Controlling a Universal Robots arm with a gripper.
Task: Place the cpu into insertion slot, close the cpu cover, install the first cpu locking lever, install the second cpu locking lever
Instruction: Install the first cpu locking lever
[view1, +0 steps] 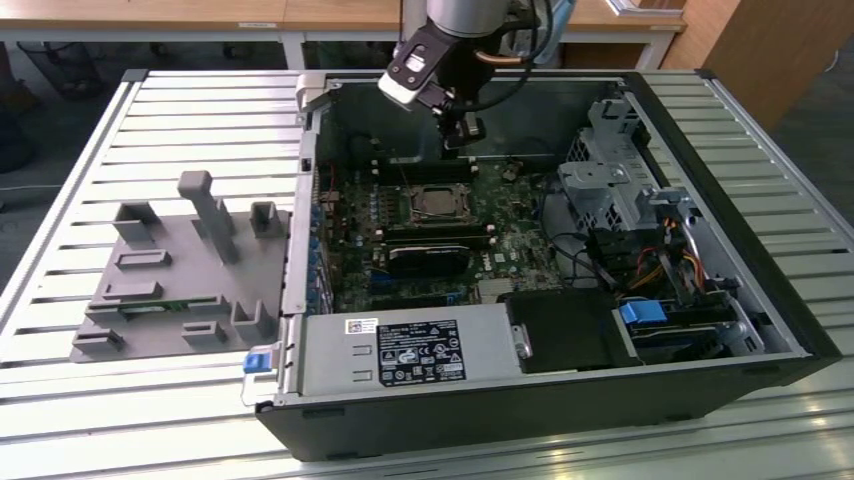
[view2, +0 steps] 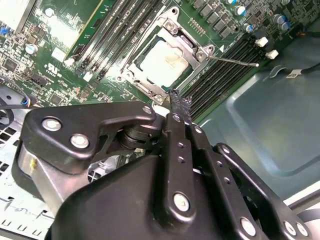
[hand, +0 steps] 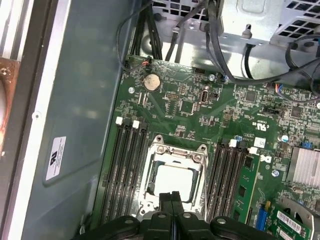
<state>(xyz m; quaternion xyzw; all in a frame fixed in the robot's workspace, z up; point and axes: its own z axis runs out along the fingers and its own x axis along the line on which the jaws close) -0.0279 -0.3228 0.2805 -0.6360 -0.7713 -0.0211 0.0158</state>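
The cpu (view2: 167, 60) lies flat in the insertion slot (hand: 149, 186), near the middle of the motherboard (view1: 507, 250). The cpu cover (hand: 176, 151) is down around it, so the cpu's shiny top shows through the hole. A thin lever (view2: 232, 61) sticks out from one corner of the cover. The gripper (view2: 180, 102) hangs just above the slot's edge with its fingers pressed together, holding nothing.

Pale slatted metal table (view1: 80, 150), wooden desks (view1: 200, 12) behind, perhaps a wooden cabinet (view1: 774, 50), even daylight
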